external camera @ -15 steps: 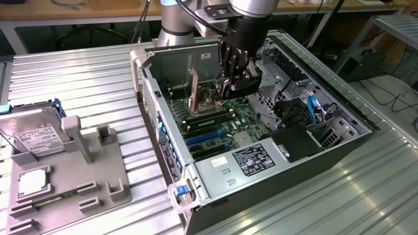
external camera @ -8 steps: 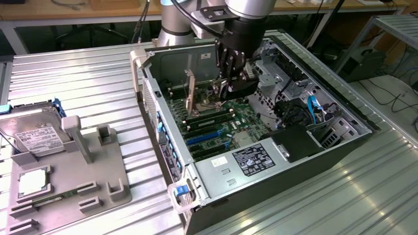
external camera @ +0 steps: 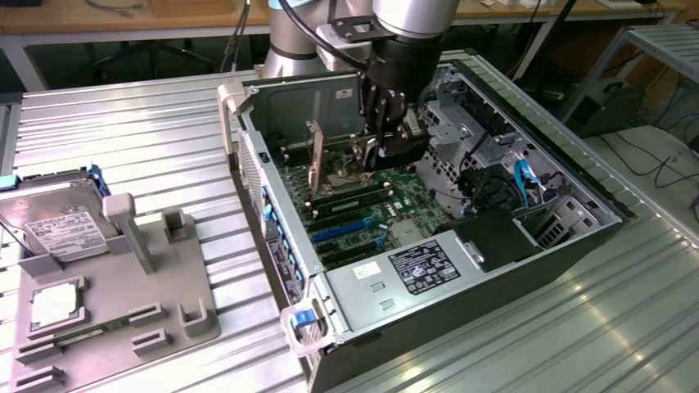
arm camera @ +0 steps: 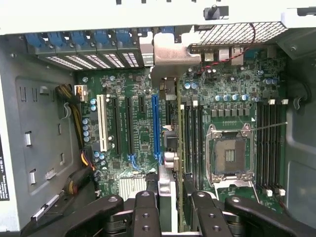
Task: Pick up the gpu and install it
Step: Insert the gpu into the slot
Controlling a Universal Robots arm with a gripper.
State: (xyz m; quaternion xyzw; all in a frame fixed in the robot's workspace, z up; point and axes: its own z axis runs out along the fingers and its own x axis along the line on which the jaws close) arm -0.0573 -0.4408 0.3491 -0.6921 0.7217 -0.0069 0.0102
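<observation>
Where the grey fixture (external camera: 164, 286) and hard drive (external camera: 60, 233) lie lower left in the exterior view, we see the open computer case (external camera: 290, 102) beyond. Inside, upper centre, the gripper (external camera: 385, 151) clamps the gpu (arm camera: 168, 195) on edge over the motherboard (arm camera: 143, 133), long axis toward the rear slot covers (arm camera: 94, 59).
</observation>
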